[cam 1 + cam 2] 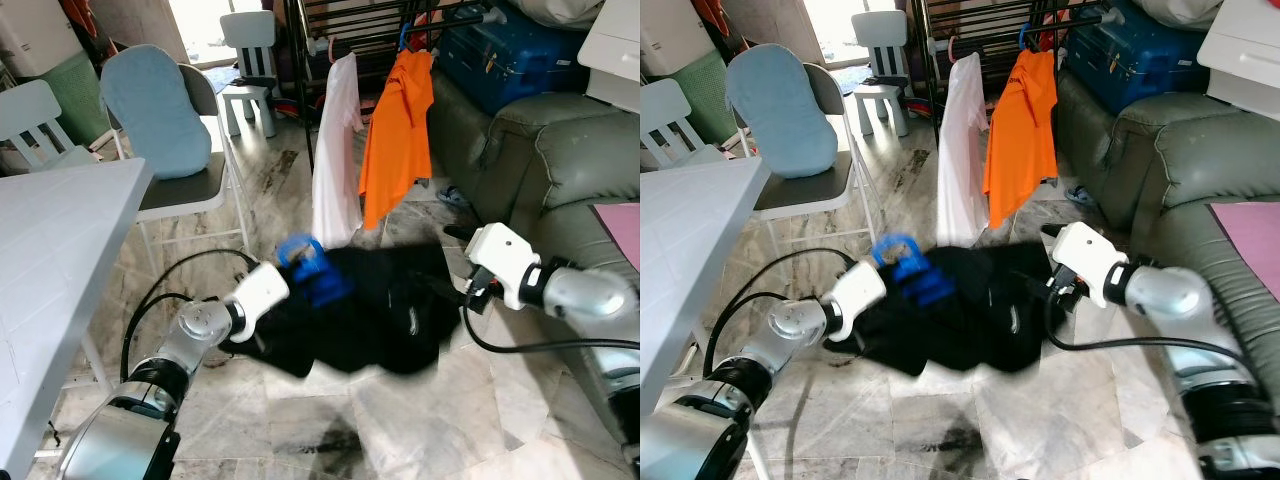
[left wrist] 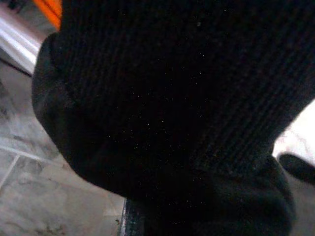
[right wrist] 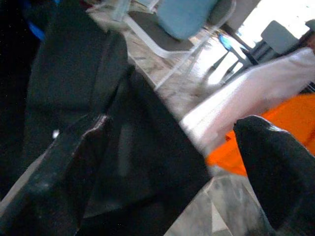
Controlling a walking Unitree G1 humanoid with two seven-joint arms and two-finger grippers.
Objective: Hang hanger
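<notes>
Black fabric hides left gripper's tips, so can't tell its grip state; right gripper's fingers are open. Left gripper (image 1: 300, 275) sits at the blue hanger (image 1: 310, 268); right gripper (image 1: 455, 290) at the far edge of the black garment (image 1: 375, 315), held low betw. arms, short of the rack (image 1: 345, 25). Likely light, floppy cloth; stiff hanger — take hold by the hook. No legible writing.

blue hanger (image 1: 308, 268) | inside black garment (image 1: 380, 310) | held above floor, btw both arms, blurred
</notes>
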